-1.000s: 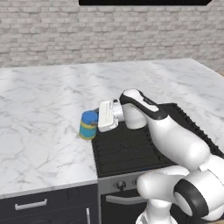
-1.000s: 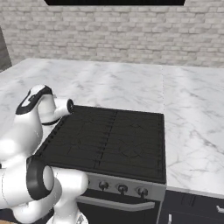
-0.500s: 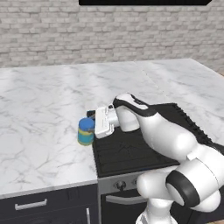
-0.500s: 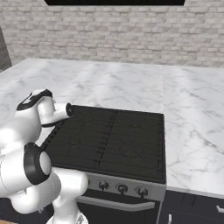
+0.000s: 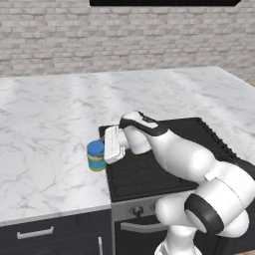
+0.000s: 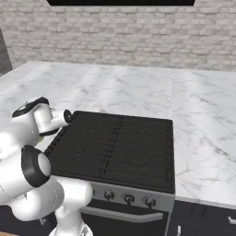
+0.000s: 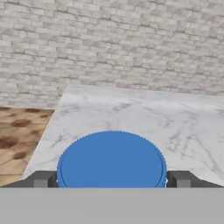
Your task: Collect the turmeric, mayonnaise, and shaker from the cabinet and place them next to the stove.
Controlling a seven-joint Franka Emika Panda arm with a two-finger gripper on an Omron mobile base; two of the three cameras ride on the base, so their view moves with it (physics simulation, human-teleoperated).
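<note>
Marble counter (image 5: 45, 124) bears the mayonnaise (image 5: 95, 155), moved beside the stove (image 5: 149, 169); pincer (image 5: 106, 147) spread around it.

One mayonnaise jar (image 5: 95, 155) stood on one marble counter (image 5: 45, 129), beside one black gas stove (image 6: 115, 147) with four front knobs.

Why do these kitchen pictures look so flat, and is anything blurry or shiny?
Left base view: even light, with only a faint shadow by the short yellow jar with the blue lid on the white marble counter. Right base view: the black gas stove is matte, no glare. Hand view: the lid looms large, and the grey brick wall looks soft.
</note>
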